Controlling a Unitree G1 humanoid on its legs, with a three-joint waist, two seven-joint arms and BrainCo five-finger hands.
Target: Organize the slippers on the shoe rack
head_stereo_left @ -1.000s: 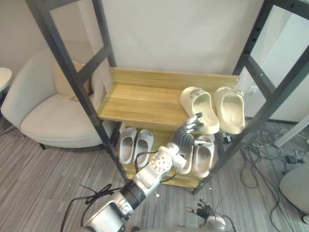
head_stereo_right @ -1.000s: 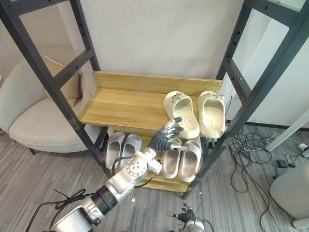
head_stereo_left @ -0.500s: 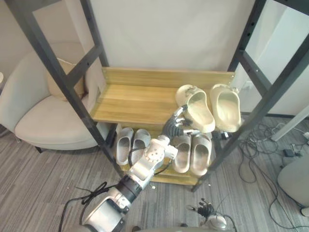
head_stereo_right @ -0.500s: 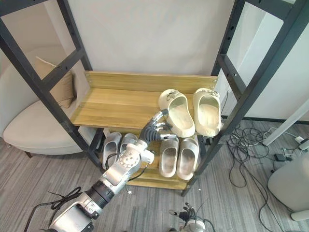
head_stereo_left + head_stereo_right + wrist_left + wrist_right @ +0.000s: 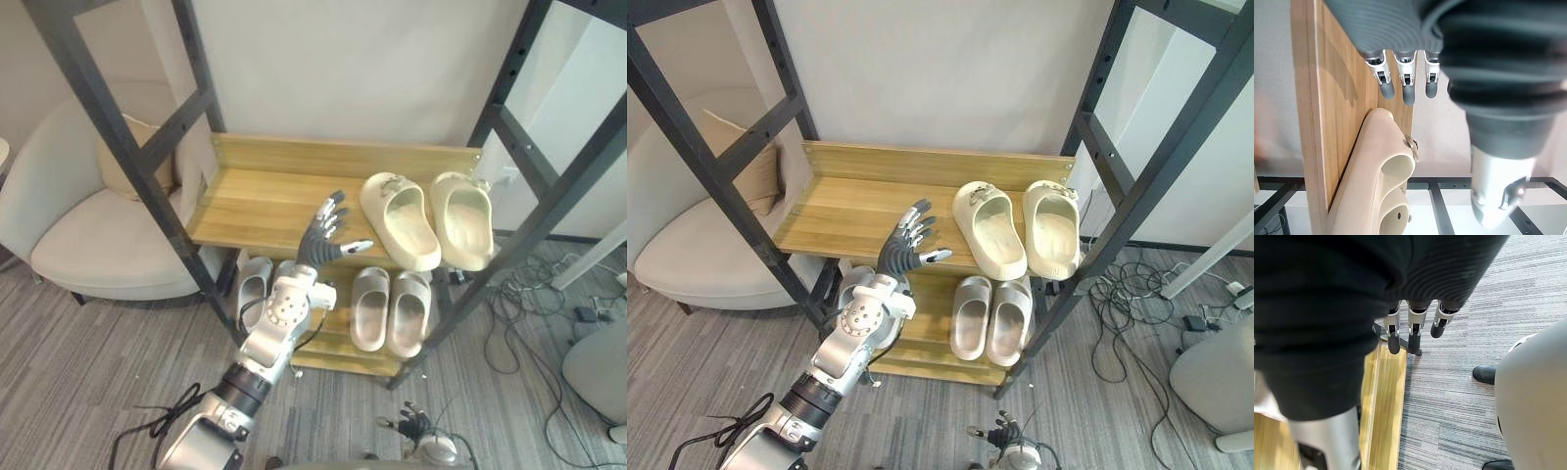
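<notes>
My left hand (image 5: 324,237) floats over the upper shelf's (image 5: 257,201) front edge, fingers wide and empty. Cream slippers (image 5: 400,217) sit at its right end.

Both eye views are looking down at the shoe rack (image 5: 265,206), sharing nearly everything; the left wrist view is looking closely along its upper shelf (image 5: 1337,98); the right wrist view is facing the floor (image 5: 1459,382).
</notes>
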